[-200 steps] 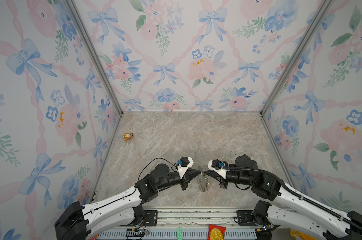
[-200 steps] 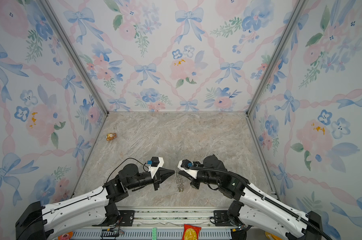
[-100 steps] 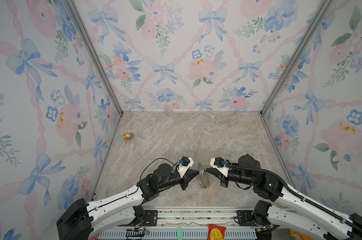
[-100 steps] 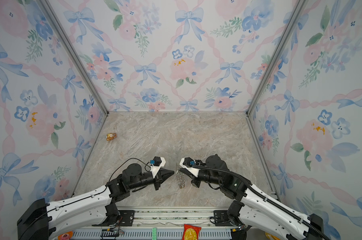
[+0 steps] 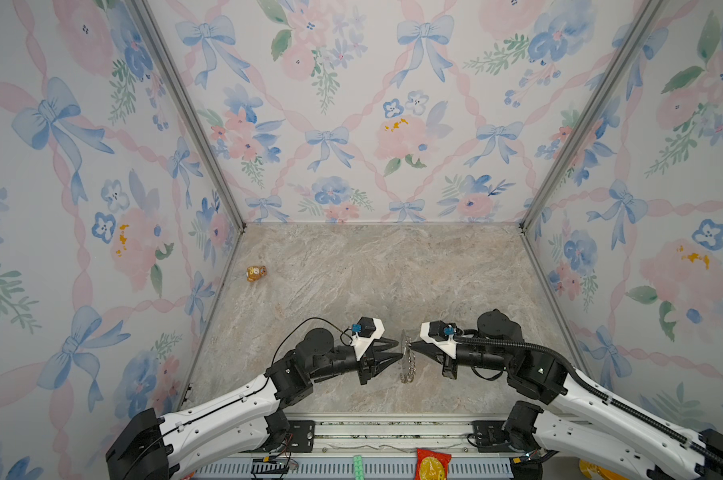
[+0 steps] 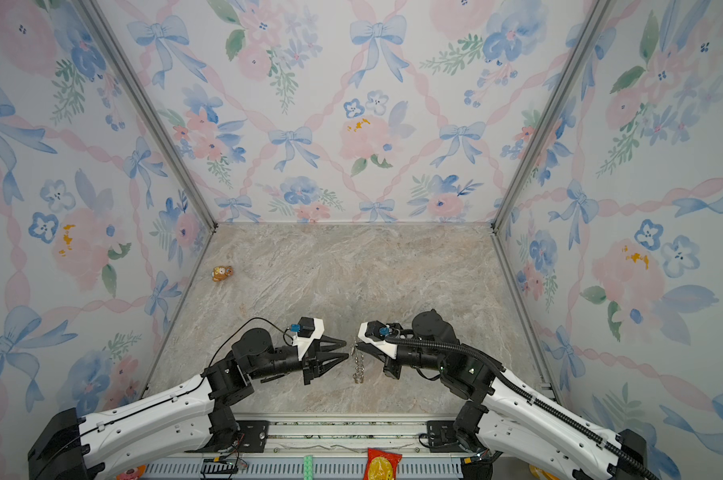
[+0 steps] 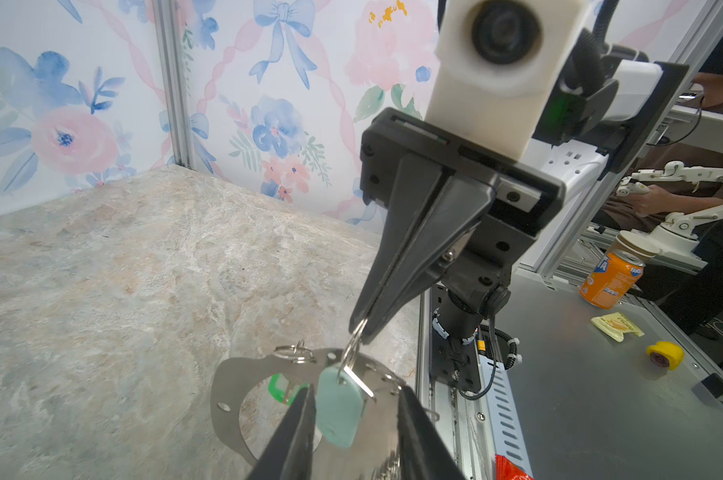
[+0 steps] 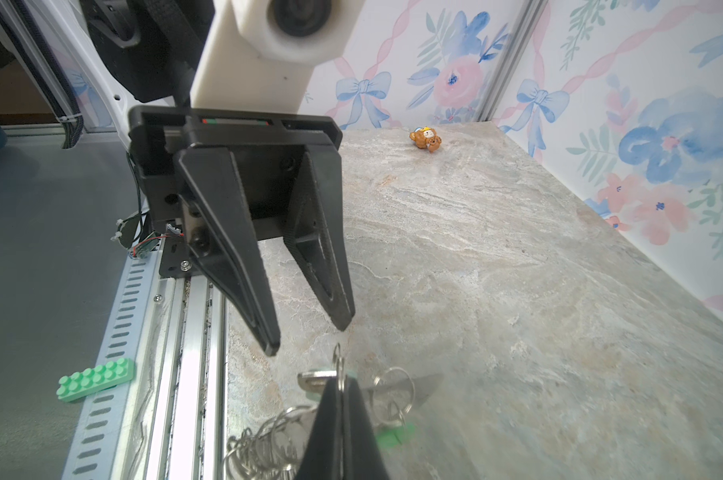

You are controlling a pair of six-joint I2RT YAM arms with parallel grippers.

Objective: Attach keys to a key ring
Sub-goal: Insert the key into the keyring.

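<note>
The key ring (image 7: 227,386), a flat grey hoop fringed with small silver rings, hangs upright between both arms in both top views (image 5: 405,361) (image 6: 357,362). My right gripper (image 7: 357,330) (image 8: 340,380) (image 5: 411,344) is shut on one small silver ring at the hoop's top. From that ring hangs the mint key (image 7: 338,409). The bright green key (image 7: 277,386) (image 8: 393,436) hangs from another small ring behind the hoop. My left gripper (image 7: 353,395) (image 8: 308,336) (image 6: 345,349) is open. Its fingers stand on either side of the mint key without touching it.
An orange-brown bear figurine (image 5: 256,273) (image 8: 425,139) lies near the left wall. The metal front rail (image 5: 393,432) runs just behind the arms, with a green brick (image 8: 96,378) and a red packet (image 5: 432,463) beside it. Outside the cell stands an orange can (image 7: 611,278).
My left gripper, shut at the key ring a second ago, has opened and let go of the mint key. The right gripper has kept its grip on the small ring.
</note>
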